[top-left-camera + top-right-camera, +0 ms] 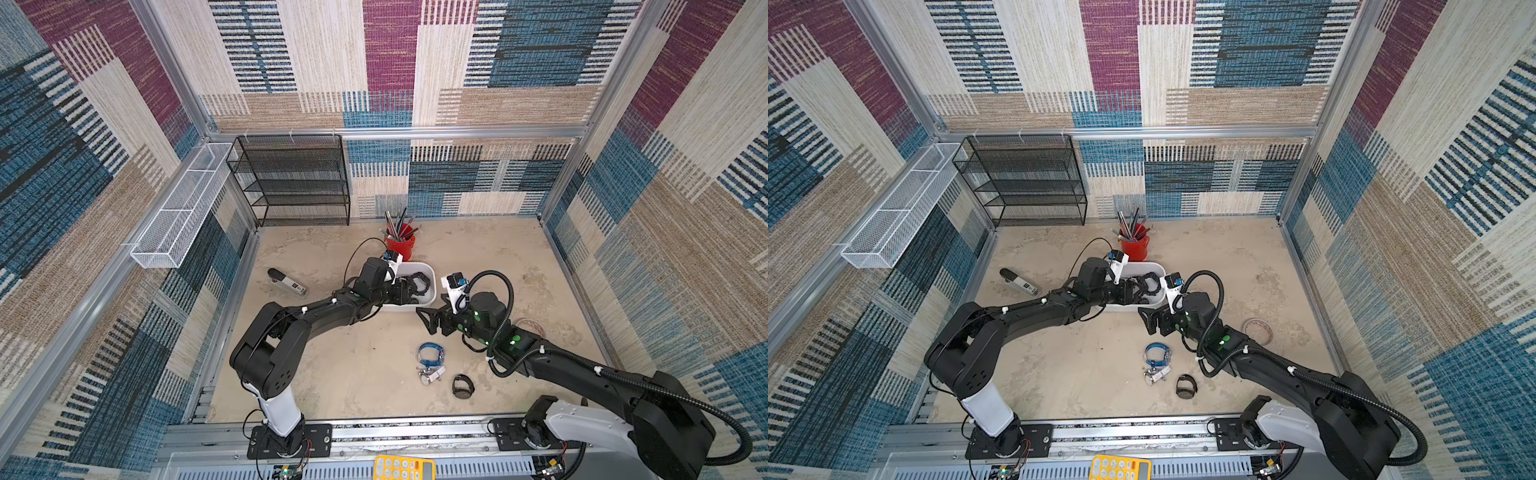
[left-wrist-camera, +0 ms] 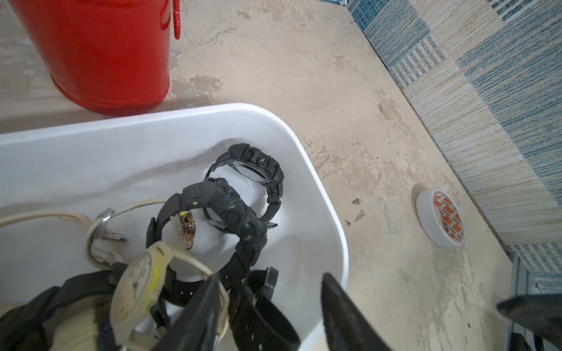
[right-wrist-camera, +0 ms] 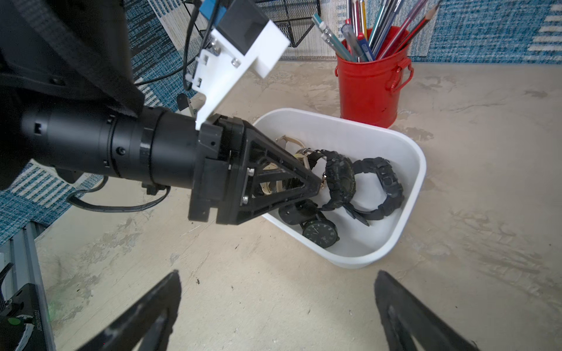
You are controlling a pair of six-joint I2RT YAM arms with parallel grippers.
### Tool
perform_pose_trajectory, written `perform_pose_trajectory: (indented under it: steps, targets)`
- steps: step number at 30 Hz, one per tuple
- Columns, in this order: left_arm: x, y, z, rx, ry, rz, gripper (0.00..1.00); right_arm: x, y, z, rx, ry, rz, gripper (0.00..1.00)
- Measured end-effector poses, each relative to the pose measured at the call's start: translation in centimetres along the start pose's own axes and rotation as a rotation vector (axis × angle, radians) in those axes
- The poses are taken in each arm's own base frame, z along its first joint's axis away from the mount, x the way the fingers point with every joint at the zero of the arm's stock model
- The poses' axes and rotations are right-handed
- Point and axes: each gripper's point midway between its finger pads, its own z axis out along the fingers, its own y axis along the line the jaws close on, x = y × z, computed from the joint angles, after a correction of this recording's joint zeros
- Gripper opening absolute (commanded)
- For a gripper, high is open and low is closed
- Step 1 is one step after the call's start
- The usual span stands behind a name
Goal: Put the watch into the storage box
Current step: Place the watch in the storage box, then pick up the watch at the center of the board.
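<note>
Watches appear in two groups. Inside the storage box [image 2: 121, 146], the white tub just in front of the red pen cup [image 3: 369, 88], lie a cream watch [image 2: 137, 285], two chunky black watches [image 2: 255, 164] side by side, and a dark round-dial watch [image 3: 319, 232] by the near wall. My left gripper [image 2: 270, 279] hangs over that heap, its fingers [image 2: 206, 307] spread apart and gripping nothing. The cream strap runs close against one finger, though I cannot tell whether it touches. My right gripper [image 3: 275, 304] hovers above the bare table [image 1: 353, 374] just beside the box, its jaws spread wide and empty. Well apart from the box, on the table nearer me, rest three more: a blue watch [image 1: 430, 353], a silver-white watch [image 1: 432, 374] just beside it, and a black watch [image 1: 462, 386] a little to the right. A roll of white tape [image 2: 441, 217] lies on the table off to my right.
</note>
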Motion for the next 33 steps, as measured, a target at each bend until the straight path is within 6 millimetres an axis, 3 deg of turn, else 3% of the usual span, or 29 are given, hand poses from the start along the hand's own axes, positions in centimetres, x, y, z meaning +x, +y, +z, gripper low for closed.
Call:
perform_pose_trajectory:
  steps: [4,18,24,33]
  targets:
    - [0.1,-0.1,-0.6,0.005,-0.014,-0.001,0.99,0.0,-0.1,0.0,0.004,-0.001,0.001,1.0]
    - [0.2,-0.1,-2.8,0.001,-0.043,0.0,0.99,0.1,-0.3,0.2,0.016,0.004,0.014,1.0]
    - [0.1,0.8,-5.5,-0.064,-0.102,0.01,0.99,0.2,-0.2,0.2,0.012,0.02,0.018,1.0]
    - [1.9,2.3,-11.1,-0.144,-0.213,0.014,0.99,2.0,-0.6,0.6,0.034,0.112,0.069,0.96]
